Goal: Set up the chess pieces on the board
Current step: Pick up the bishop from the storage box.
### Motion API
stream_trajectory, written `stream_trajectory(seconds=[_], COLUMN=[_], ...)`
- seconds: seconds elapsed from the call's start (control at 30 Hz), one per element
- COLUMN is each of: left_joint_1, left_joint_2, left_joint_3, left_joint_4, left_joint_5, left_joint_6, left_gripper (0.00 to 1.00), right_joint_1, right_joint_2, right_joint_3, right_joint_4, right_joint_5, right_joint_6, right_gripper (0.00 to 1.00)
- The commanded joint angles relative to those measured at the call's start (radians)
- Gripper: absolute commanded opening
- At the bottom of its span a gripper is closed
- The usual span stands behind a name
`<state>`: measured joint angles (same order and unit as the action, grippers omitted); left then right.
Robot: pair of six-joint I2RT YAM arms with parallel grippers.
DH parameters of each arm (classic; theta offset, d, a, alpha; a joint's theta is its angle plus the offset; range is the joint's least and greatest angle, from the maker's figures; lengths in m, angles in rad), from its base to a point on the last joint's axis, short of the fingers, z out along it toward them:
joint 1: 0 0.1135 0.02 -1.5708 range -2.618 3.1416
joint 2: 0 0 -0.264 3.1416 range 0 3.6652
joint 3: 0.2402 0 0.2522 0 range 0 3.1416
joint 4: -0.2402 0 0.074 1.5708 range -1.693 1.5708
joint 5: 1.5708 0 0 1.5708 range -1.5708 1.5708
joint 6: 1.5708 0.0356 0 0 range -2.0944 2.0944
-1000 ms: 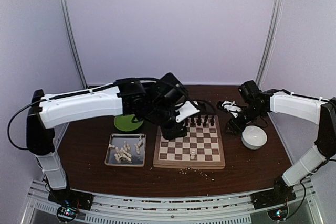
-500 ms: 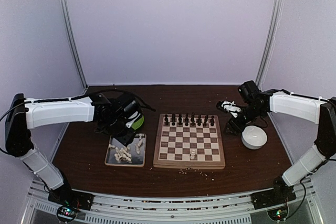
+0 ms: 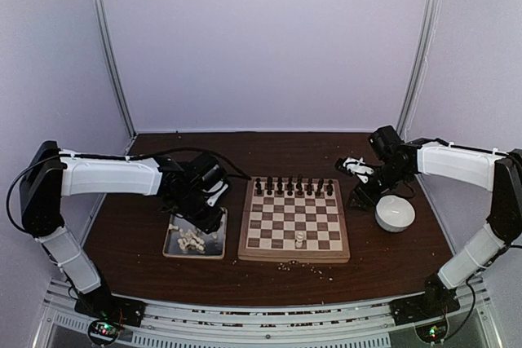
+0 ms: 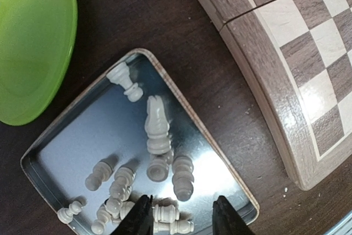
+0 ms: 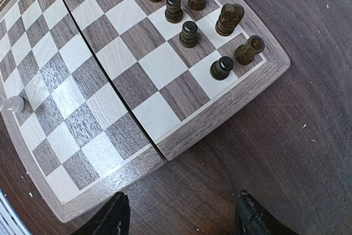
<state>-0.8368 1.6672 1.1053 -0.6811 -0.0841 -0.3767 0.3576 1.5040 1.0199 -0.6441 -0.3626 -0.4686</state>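
Observation:
The board [image 3: 294,257] lies mid-table, with dark chess pieces [image 3: 294,187] standing in its two far rows and one white piece [image 3: 299,240] near the front. Several white chess pieces [image 4: 157,125] lie loose in a silver tray [image 3: 173,246] left of the board. My left gripper [image 4: 181,221] hangs open just above the tray's right part, with two lying white pieces [image 4: 171,219] under the gap beside its left finger. My right gripper [image 5: 181,213] is open and holds nothing. It is over bare table off the board's right edge [image 5: 220,108], near the dark pieces [image 5: 190,34].
A green plate [image 4: 33,42] sits just beyond the tray, mostly hidden by my left arm in the top view. A white round object [image 3: 395,213] rests right of the board under my right arm. Pale crumbs [image 3: 285,265] dot the table before the board.
My left arm has swung from the board's far-left corner back to the tray and come down over the white pieces, its jaws narrowing. The right arm has not moved.

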Motion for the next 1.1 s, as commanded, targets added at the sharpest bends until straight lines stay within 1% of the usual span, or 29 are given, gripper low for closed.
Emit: stream_trajectory(seconds=[0.0, 0.1, 0.27, 0.53, 0.8, 1.07], left_joint_1=[0.005, 0.005, 0.005, 0.004, -0.003, -0.010], left_joint_2=[0.037, 0.057, 0.063, 0.074, 0.095, 0.095], left_joint_3=[0.052, 0.066, 0.057, 0.057, 0.070, 0.080], left_joint_4=[0.040, 0.027, 0.027, 0.020, 0.009, -0.009], left_joint_5=[0.013, 0.007, 0.007, 0.011, 0.007, 0.006], left_joint_6=[-0.002, 0.001, 0.007, 0.014, 0.022, 0.031], left_gripper=[0.35, 0.29, 0.23, 0.20, 0.21, 0.12], right_joint_1=[-0.004, -0.004, -0.003, -0.004, -0.003, -0.004], right_joint_2=[0.007, 0.006, 0.011, 0.010, 0.009, 0.010], right_joint_3=[0.022, 0.023, 0.022, 0.024, 0.025, 0.025], right_joint_4=[-0.011, -0.011, -0.012, -0.015, -0.017, -0.018], right_joint_5=[-0.004, -0.002, -0.002, -0.006, -0.007, -0.007], right_joint_6=[-0.008, -0.009, -0.010, -0.012, -0.014, -0.015], right_gripper=[0.65, 0.65, 0.65, 0.65, 0.65, 0.65])
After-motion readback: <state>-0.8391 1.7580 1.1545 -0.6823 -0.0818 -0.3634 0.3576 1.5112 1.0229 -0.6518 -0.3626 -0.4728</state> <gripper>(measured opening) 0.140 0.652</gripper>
